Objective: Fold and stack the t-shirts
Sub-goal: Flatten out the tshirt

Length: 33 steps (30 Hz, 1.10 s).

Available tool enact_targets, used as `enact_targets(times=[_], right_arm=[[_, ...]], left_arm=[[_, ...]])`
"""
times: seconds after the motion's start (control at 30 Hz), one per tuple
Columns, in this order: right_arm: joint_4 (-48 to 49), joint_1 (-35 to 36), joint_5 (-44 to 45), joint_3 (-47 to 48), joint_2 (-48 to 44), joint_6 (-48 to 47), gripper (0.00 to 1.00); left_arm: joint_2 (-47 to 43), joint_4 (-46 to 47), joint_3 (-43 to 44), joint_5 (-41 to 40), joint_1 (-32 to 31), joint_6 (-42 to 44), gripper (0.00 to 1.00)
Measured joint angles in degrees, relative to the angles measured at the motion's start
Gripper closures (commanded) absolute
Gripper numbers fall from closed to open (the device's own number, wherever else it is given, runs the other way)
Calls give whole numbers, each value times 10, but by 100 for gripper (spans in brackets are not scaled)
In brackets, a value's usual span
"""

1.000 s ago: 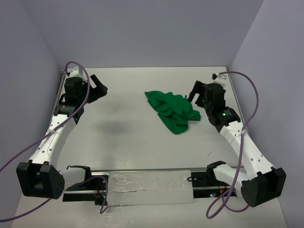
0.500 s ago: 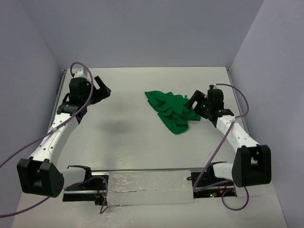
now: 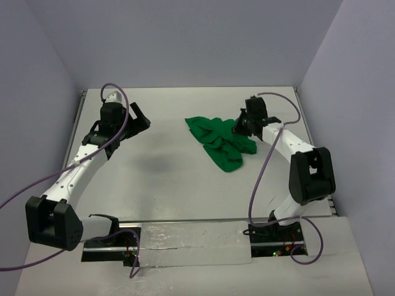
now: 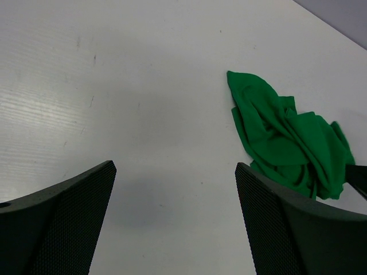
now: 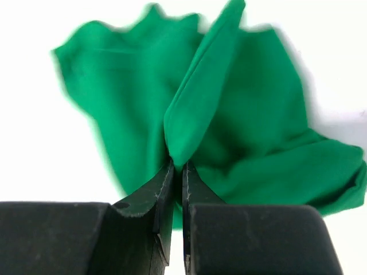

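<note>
The worktop [image 3: 166,185] is a pale, matt white-grey sheet. The left wrist view shows fine ribbing and a few small specks on it. Plain pale lilac walls [image 3: 185,43] close it in at the back and on both sides. A soft grey shadow [image 3: 154,164] lies on the bare surface left of centre. A silvery plate [image 3: 194,242] sits at the near edge between the 2 arm bases.

The left hand [image 3: 141,117] hovers over the far left part of the worktop. Its 2 dark mesh-faced fingers [image 4: 63,223] are spread wide, with nothing between them and only bare surface below. It is well apart from the t-shirt [image 3: 222,143].

The t-shirt is bright green and lies crumpled in a loose heap on the worktop, right of centre and towards the back. 1 corner stretches left and a lobe points towards the near edge.

The right hand [image 3: 242,123] is at the heap's far right edge. In its wrist view the 2 fingers [image 5: 146,200] are pressed almost together and pinch a raised fold of the green cloth. The fold stands up as a narrow ridge from the fingertips, while the rest of the garment spreads out below it.

Counted: 1 t-shirt, 2 arms, 2 hands, and 2 purple cables [image 3: 40,188], 1 looping along each arm.
</note>
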Motion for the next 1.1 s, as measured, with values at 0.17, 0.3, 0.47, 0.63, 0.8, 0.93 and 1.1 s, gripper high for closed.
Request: enact_targets(times=[0.17,0.3,0.47,0.63,0.8,0.93,1.1], right_arm=[[-76,86,43,185,-29,-16,91],[-83,149,40,357,-73,-30,91],[-59,160,26,429,-170,-33,91],[-25,119,44,351,-276,-28,91],[29,-7,13,241,-226,13,38],[-10,-48,4,256,-1,23,15],[-72,-60,9,66,50,29,11]], left_arm=[[8,-23,8,-28,-1,-16,8],[22,-63,55,-57,6,-25,9],[19,-96,136,-90,41,-23,9],[-4,-100,187,-106,74,-12,9],[12,-97,207,-90,74,-1,11],[76,-98,202,-76,69,1,12],[95,-91,89,-69,7,-8,13]])
